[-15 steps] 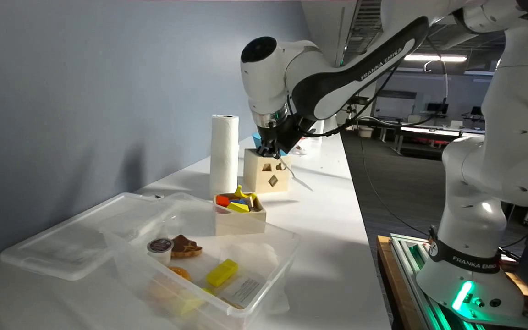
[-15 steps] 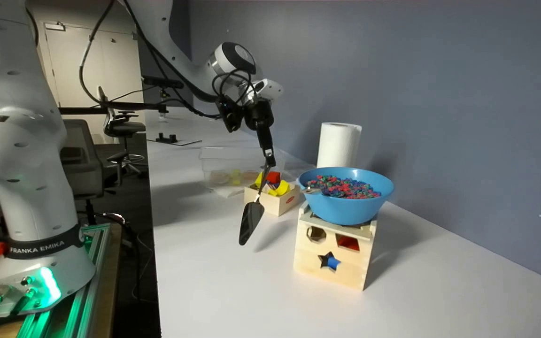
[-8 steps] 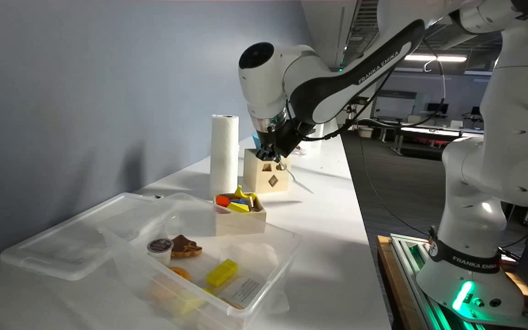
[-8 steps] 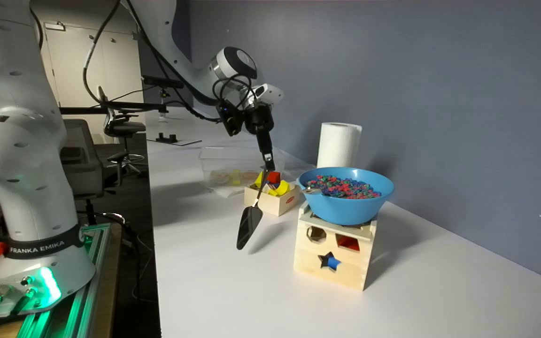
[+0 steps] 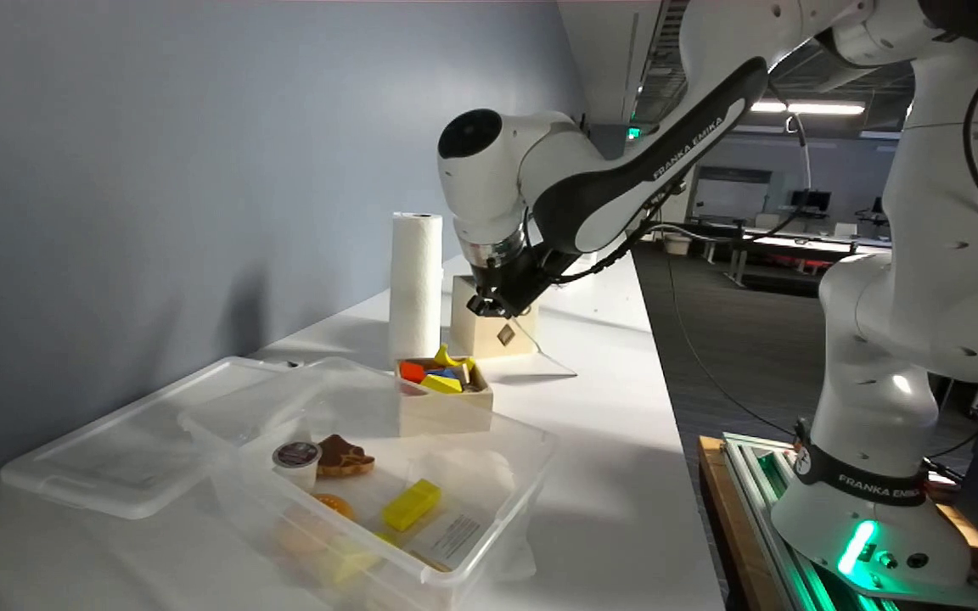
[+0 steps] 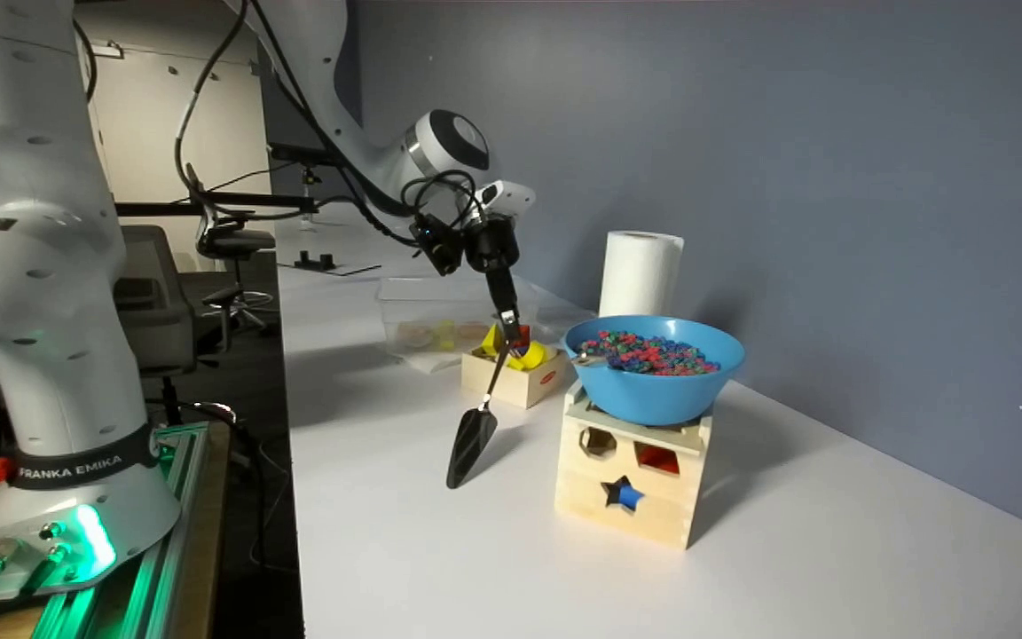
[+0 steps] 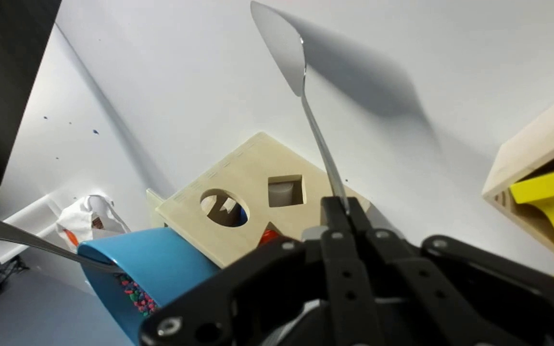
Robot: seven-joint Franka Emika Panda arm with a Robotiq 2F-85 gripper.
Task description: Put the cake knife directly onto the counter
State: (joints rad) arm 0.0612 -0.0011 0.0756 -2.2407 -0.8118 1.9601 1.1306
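Note:
The cake knife [image 6: 473, 441] is long and thin with a flat, dark, leaf-shaped blade. It looks silvery in the wrist view [image 7: 279, 45]. My gripper [image 7: 346, 204] is shut on the end of its handle. The knife slants down from the fingertips, blade lowest, above the white counter [image 6: 387, 550]. Its blade tip is very close to the counter; I cannot tell whether it touches. In an exterior view the knife [image 5: 553, 363] is a thin line below the gripper [image 5: 493, 310], in front of the wooden cube. The handle's end is hidden between the fingers.
A wooden shape cube [image 6: 626, 497] carries a blue bowl [image 6: 653, 390] of coloured bits with a spoon. A small wooden box of blocks [image 6: 520, 388] stands close to the gripper. A paper towel roll [image 5: 415, 288], clear tray [image 5: 497, 560] and lid [image 5: 141, 441] are also on the counter.
My gripper has moved down with the cake knife still held. The blade is lower, and its shadow on the counter has come close to its tip.

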